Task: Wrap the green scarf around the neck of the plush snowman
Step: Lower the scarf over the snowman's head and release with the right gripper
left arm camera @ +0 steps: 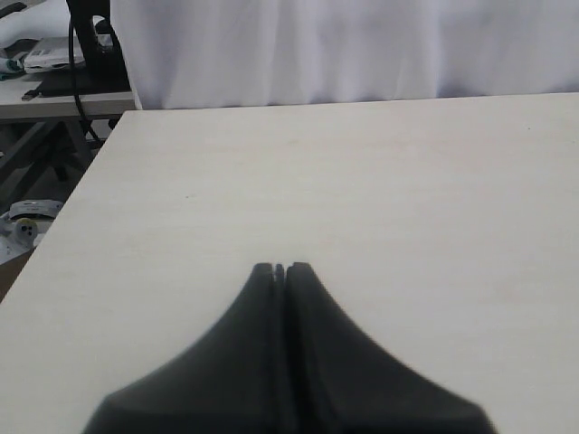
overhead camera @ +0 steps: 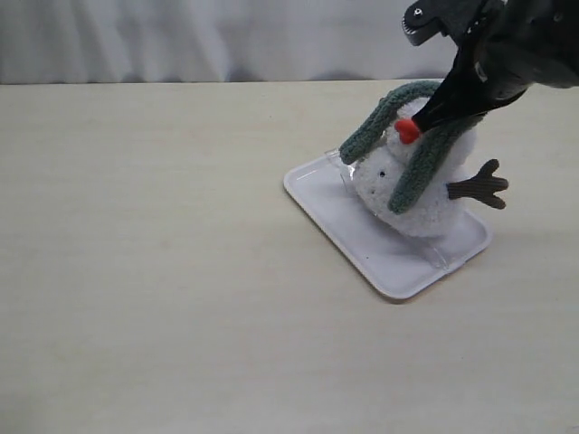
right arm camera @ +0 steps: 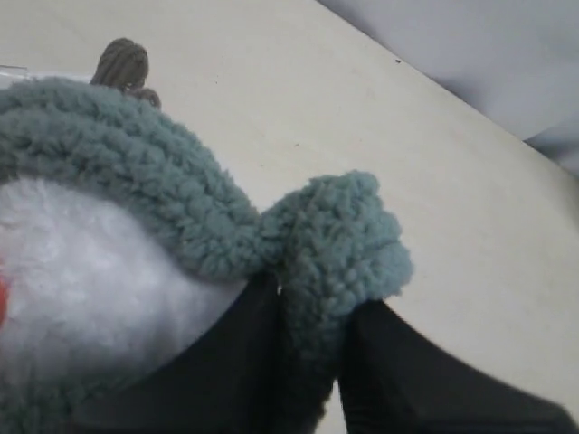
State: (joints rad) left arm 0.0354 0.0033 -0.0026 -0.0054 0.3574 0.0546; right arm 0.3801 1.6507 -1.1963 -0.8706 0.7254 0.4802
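The plush snowman (overhead camera: 425,206) leans tilted on the white tray (overhead camera: 330,203), its orange-red nose (overhead camera: 407,131) facing up-left. The green scarf (overhead camera: 421,167) arches over its head and neck, one end hanging at the left (overhead camera: 366,136) and the other down the body. My right gripper (overhead camera: 436,110) reaches in just above the head. In the right wrist view a fold of the scarf (right arm camera: 335,244) sits between the parted fingers of the right gripper (right arm camera: 317,294), with a sliver of table showing beside it; the snowman's white fur (right arm camera: 81,271) lies alongside. My left gripper (left arm camera: 282,268) is shut and empty over bare table.
One brown twig arm (overhead camera: 479,187) sticks out to the right beyond the tray. My dark right arm (overhead camera: 425,20) shows at the back right. A white curtain (overhead camera: 226,36) backs the table's far edge.
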